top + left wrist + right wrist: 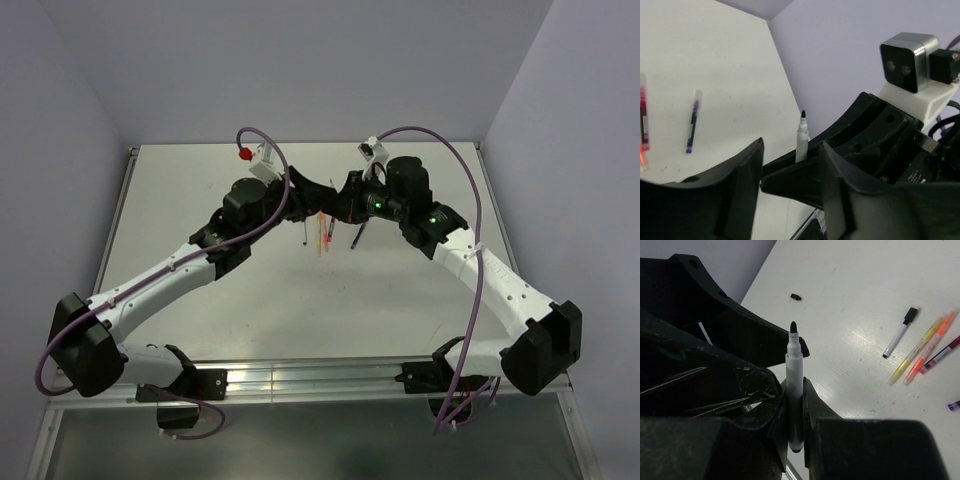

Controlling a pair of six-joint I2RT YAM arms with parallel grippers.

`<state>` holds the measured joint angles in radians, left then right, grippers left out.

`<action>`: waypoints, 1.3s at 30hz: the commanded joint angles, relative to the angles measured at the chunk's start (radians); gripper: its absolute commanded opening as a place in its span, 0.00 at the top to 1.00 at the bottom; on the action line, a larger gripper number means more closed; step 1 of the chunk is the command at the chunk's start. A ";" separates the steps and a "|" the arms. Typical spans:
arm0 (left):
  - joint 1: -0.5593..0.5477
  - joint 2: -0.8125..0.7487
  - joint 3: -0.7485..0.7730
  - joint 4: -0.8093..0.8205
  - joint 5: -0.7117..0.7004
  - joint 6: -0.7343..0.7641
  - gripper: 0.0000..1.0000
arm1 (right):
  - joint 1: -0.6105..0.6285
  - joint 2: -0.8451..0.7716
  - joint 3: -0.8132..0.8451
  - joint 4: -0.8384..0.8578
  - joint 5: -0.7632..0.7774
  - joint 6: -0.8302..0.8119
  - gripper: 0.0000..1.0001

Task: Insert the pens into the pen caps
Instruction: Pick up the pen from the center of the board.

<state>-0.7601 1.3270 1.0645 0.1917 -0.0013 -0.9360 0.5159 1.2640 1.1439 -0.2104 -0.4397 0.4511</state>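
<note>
The right claw (795, 415) clamps the white pen (793, 365) low on its barrel, tip up. The left claw (791, 160) gapes open near the pen. It looks light, stiff and slick, so grip mid-barrel or it may pivot. A likely cap (796, 296) lies beyond the pen on the surface (865, 290).

A robotics lab test cell: a white table (300, 300) boxed in by plain lavender walls (300, 60), two cabled robot arms (150, 287) bolted to an aluminium rail (300, 378) at the frame's bottom.
</note>
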 commanded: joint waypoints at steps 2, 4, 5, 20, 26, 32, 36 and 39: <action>-0.021 -0.020 0.121 -0.093 -0.054 0.065 0.42 | -0.010 -0.051 0.007 0.029 0.055 -0.012 1.00; -0.021 -0.041 0.147 -0.153 -0.100 0.054 0.40 | -0.010 -0.052 0.008 0.017 0.062 -0.015 1.00; -0.019 -0.051 0.152 -0.172 -0.156 0.033 0.40 | -0.010 -0.055 0.007 0.014 0.064 -0.015 1.00; 0.235 -0.018 0.365 -1.012 -0.674 -0.444 0.35 | -0.008 -0.080 -0.010 0.008 0.021 -0.009 1.00; 0.484 0.057 0.197 -0.976 -0.579 -0.532 0.33 | -0.010 -0.101 -0.016 0.009 0.001 -0.003 1.00; 0.613 0.247 0.207 -0.983 -0.453 -0.580 0.35 | -0.008 -0.124 -0.023 0.005 -0.008 0.000 1.00; 0.640 0.369 0.268 -1.006 -0.436 -0.604 0.35 | -0.005 -0.143 -0.029 0.009 -0.004 0.001 1.00; 0.645 0.444 0.313 -1.025 -0.424 -0.618 0.36 | -0.005 -0.149 -0.030 0.009 -0.004 0.004 1.00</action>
<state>-0.1181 1.7294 1.2984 -0.8028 -0.4606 -1.5146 0.5125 1.1572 1.1187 -0.2260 -0.4351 0.4526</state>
